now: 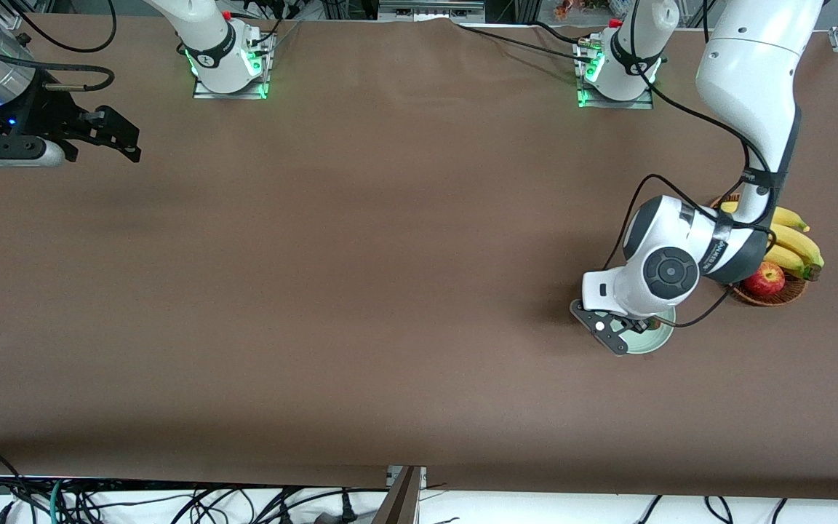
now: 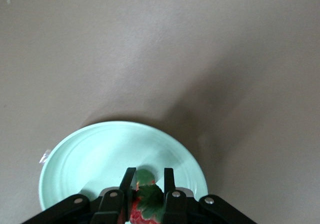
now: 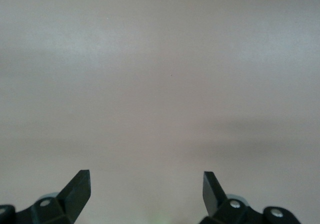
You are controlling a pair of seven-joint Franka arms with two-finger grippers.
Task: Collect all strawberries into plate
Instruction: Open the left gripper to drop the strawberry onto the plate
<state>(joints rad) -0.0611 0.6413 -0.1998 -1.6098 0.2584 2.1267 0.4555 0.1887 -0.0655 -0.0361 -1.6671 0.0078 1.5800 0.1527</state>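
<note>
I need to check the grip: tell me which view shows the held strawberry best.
The left wrist view: the strawberry sits pinched in the left gripper above the plate, red flesh and green cap visible. In the front view the arm hides it. The right wrist view shows only bare table.

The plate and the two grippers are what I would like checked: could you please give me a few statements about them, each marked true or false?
1. The left gripper is shut on a strawberry over the plate. True.
2. The plate already has strawberries lying in it. False: the part of it in view is bare, and the only berry seen is the one in the gripper.
3. The right gripper is open and holds nothing. True.
4. The right gripper hangs over the basket. False: it waits over bare table at the right arm's end.
5. The apple lies on the plate. False: it is in the basket beside the bananas.
</note>
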